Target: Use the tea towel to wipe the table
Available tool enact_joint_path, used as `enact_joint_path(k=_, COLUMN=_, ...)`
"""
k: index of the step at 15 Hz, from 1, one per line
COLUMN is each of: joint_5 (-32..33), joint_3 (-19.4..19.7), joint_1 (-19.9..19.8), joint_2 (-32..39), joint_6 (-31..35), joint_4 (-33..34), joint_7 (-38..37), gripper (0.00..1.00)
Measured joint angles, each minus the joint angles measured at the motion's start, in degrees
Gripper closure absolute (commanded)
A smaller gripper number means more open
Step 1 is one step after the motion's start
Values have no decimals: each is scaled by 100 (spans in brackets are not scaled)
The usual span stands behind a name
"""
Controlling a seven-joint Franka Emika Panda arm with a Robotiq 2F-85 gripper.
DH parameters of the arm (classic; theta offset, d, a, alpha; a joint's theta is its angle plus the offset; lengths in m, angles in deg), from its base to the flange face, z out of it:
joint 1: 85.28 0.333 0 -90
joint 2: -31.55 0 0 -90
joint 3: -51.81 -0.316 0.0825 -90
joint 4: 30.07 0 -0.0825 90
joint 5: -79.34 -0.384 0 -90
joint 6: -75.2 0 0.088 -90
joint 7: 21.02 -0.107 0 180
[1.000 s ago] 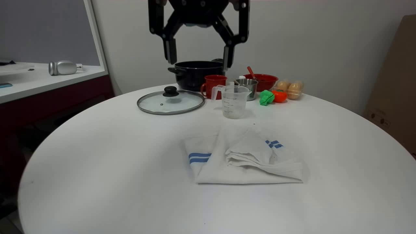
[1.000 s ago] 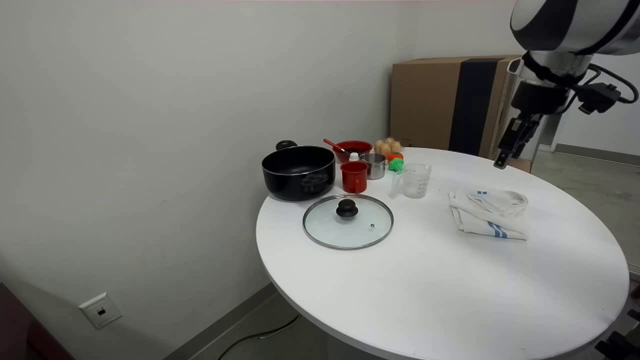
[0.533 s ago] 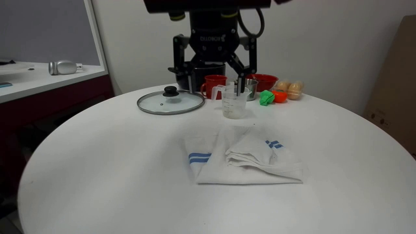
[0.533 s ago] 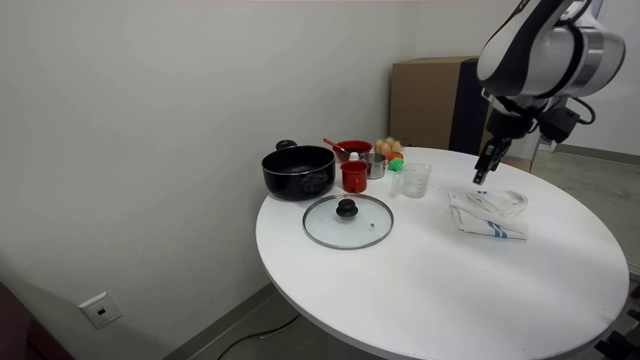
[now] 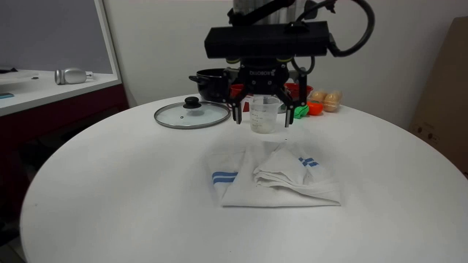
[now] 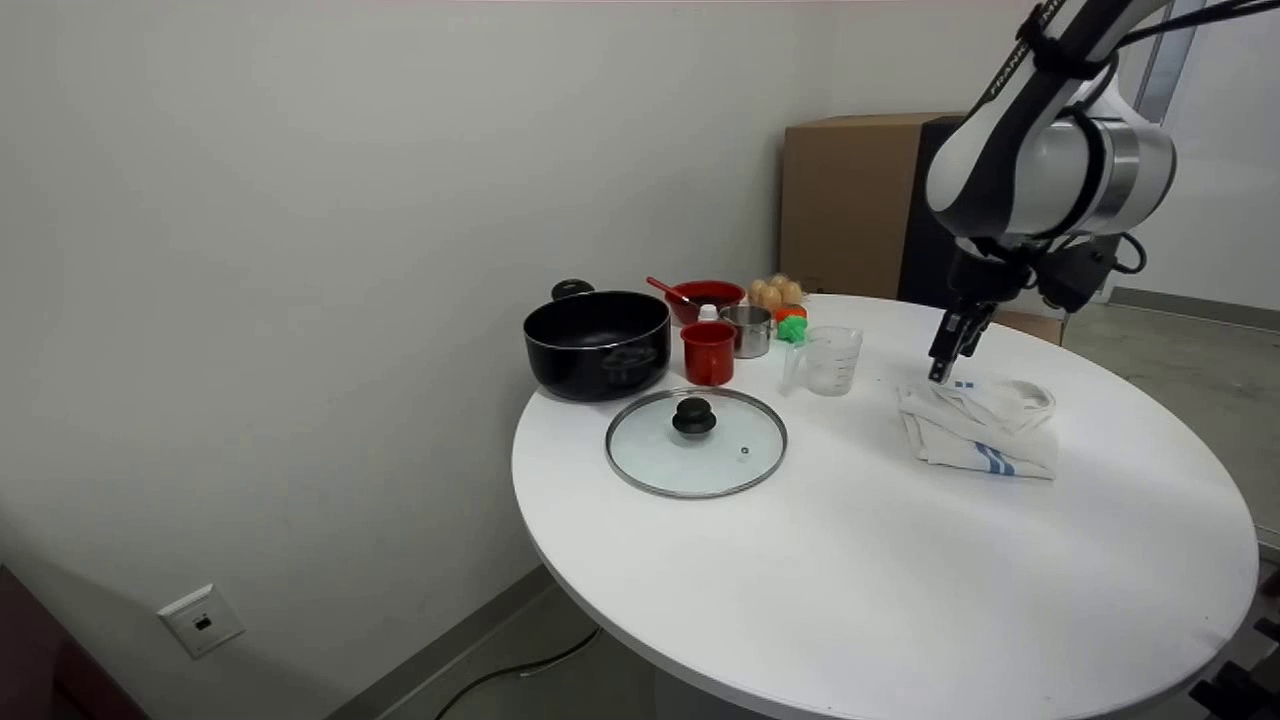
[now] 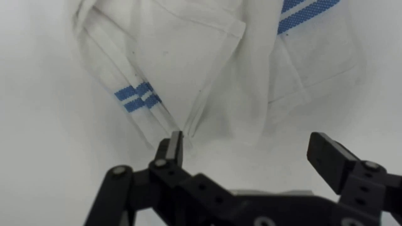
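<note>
Two fingers (image 7: 329, 163) spread wide, nothing between them: there are your jaws, hovering by the edge of the tea towel (image 5: 272, 179) nearest the measuring jug (image 5: 262, 117). The towel lies loosely folded on the counter (image 6: 800, 570), near the jug but apart from it, on the side away from the pot (image 6: 585, 372). Contact with cloth? Not yet. This reads as the approach, wiping not yet begun, so work on the grip: slide farther from the jug, straddle those top folds, go down gently and take several layers. One thin layer could slip. Then press flat and sweep, well clear of the jug.
</note>
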Motion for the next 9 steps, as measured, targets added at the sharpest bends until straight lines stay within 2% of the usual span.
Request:
enact_joint_path(k=4, joint_5=155, joint_3=6, joint_1=-365, joint_2=289, joint_6=0, joint_4=10, joint_7=-146, gripper=0)
enact_joint_path(k=5, joint_5=173, joint_3=4, joint_1=-441, joint_2=371, joint_6=0, joint_4=7, joint_7=-169, gripper=25)
enact_joint_path(k=7, joint_5=180, joint_3=-22, joint_1=-564, joint_2=537, joint_6=4, joint_4=8, joint_7=-187, gripper=32)
enact_joint_path(k=9, joint_5=205, joint_3=-87, joint_1=-643, joint_2=686, joint_6=19, joint_4=22, joint_7=-193, gripper=47)
